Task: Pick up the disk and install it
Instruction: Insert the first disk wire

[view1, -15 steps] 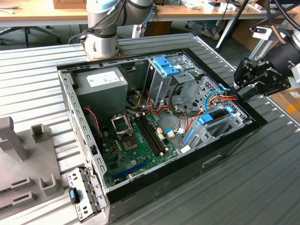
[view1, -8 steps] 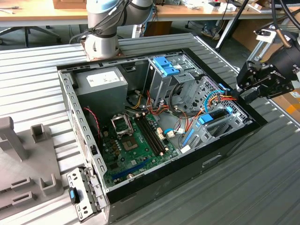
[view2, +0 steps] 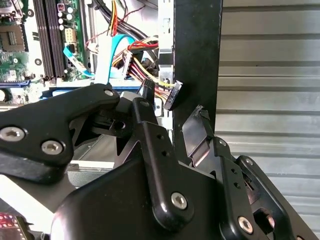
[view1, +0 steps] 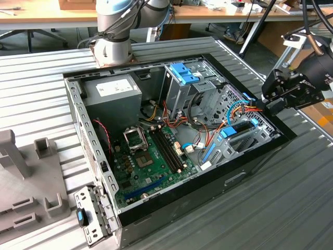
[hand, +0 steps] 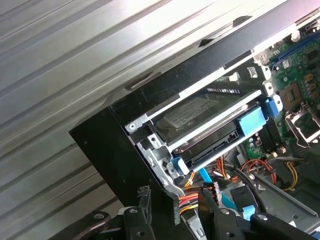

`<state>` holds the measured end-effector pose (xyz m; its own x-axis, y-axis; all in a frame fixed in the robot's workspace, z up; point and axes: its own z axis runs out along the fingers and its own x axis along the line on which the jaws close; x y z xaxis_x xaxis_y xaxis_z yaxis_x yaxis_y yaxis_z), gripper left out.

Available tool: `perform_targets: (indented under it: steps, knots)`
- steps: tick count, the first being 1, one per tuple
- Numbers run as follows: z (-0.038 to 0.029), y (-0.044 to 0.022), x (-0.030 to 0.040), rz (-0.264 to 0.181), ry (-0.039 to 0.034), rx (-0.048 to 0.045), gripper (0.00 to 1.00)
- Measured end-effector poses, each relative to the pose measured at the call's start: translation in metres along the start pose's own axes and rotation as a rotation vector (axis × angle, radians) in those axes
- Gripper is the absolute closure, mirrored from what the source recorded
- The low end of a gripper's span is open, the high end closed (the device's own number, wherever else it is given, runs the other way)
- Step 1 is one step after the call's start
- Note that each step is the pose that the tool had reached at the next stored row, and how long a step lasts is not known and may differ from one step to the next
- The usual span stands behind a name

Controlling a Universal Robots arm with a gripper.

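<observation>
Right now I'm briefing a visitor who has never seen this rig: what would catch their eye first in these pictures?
The open computer case on the ribbed metal table, its green motherboard bare, dominates the exterior view. At that view's right the black tool hangs at the case's edge, jaws apart beside a bundle of coloured cables. In the first wrist view the disk lies in a corner bay, blue tabs at its end.

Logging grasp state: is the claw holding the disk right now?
No, in the first wrist view the disk lies seated inside the case, apart from the open claw.
</observation>
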<state>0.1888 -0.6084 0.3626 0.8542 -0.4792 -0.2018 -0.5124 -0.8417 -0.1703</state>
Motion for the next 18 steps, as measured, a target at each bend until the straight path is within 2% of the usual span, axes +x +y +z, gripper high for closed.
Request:
perform_targets:
  steps: [3,6,15,18]
  knots:
    - [-0.0001,-0.0022,0.0039,-0.031,-0.0079,-0.0024,0.50]
    - [0.0005,-0.0023,0.0043,-0.049,-0.0131,-0.0023,0.50]
    - [0.0005,-0.0022,0.0044,-0.053,-0.0137,-0.0032,0.50]
    - [0.0030,-0.0018,0.0049,-0.053,-0.0137,-0.0032,0.50]
